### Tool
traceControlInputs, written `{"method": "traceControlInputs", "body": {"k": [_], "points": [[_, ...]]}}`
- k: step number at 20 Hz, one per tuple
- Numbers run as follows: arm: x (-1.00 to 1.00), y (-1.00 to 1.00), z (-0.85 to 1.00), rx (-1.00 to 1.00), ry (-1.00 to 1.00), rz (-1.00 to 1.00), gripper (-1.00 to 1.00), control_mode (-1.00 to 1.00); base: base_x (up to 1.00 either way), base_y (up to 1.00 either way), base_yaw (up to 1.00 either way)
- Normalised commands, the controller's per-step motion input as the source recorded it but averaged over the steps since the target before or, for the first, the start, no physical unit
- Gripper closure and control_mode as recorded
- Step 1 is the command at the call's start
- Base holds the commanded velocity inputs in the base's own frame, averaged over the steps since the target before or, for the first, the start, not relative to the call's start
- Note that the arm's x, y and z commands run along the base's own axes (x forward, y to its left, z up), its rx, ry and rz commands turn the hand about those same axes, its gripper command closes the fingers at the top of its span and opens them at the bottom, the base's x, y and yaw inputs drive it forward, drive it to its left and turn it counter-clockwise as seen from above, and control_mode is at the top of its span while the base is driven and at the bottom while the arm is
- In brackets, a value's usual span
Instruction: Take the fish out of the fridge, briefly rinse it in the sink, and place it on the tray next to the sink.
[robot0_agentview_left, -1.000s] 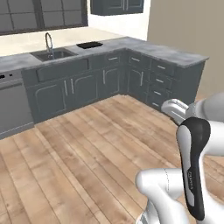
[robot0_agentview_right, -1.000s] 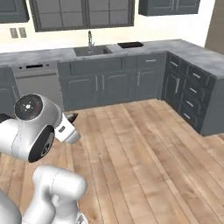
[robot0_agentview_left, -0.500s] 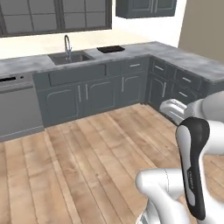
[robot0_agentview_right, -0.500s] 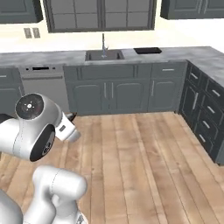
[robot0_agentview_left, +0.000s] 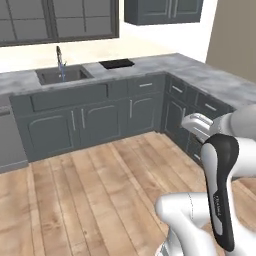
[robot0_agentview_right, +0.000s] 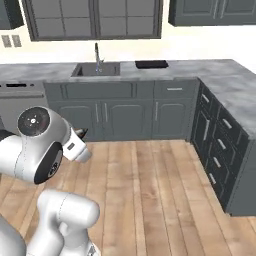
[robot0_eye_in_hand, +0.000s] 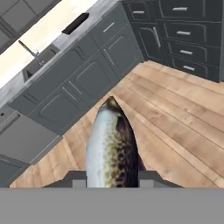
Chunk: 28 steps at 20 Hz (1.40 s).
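A speckled fish (robot0_eye_in_hand: 112, 146) stood upright between the jaws (robot0_eye_in_hand: 112, 177), which were closed on its lower body, its nose aimed at 12 o'clock toward the cabinets across the wooden floor (robot0_agentview_right: 150, 190). The robot was well short of the grey marbled surface (robot0_agentview_right: 210, 67), arm (robot0_agentview_left: 220, 190) folded close over the base.

From left to right along that surface: the sink (robot0_agentview_left: 62, 75) with its slim faucet (robot0_agentview_left: 60, 60) sat at about 11 o'clock from the base, and the black tray (robot0_agentview_left: 116, 63) lay just beside it, at about 12 o'clock. From the right base camera the sink (robot0_agentview_right: 96, 69) and tray (robot0_agentview_right: 151, 64) held the same order, the surface then turning a corner and running back at 2 o'clock.

The step in hand appeared to be carrying the fish to the sink for its rinse. Done well, that would mean driving square to the basin rather than the tray, stopping close enough to reach over the rim, and keeping the grip firm and the wrist level so the slick, top-heavy fish does not pivot or slip. The faucet looked like the thing to steer clear of.
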Motion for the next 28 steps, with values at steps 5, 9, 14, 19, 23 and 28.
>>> {"method": "traceControlInputs", "body": {"k": [5,9,14,19,23,28], "points": [[0.0,0.0,0.0,0.0,0.0,0.0,1.0,1.0,1.0,-0.51,0.22],[0.0,0.0,0.0,0.0,0.0,0.0,1.0,1.0,1.0,-0.17,0.39],[0.0,0.0,0.0,0.0,0.0,0.0,1.0,1.0,1.0,0.08,0.38],[0.0,0.0,0.0,0.0,0.0,0.0,1.0,1.0,1.0,0.0,0.2],[0.0,0.0,0.0,0.0,0.0,0.0,1.0,1.0,1.0,0.0,0.0],[0.0,0.0,0.0,0.0,0.0,0.0,1.0,1.0,0.99,0.0,0.0]]}}
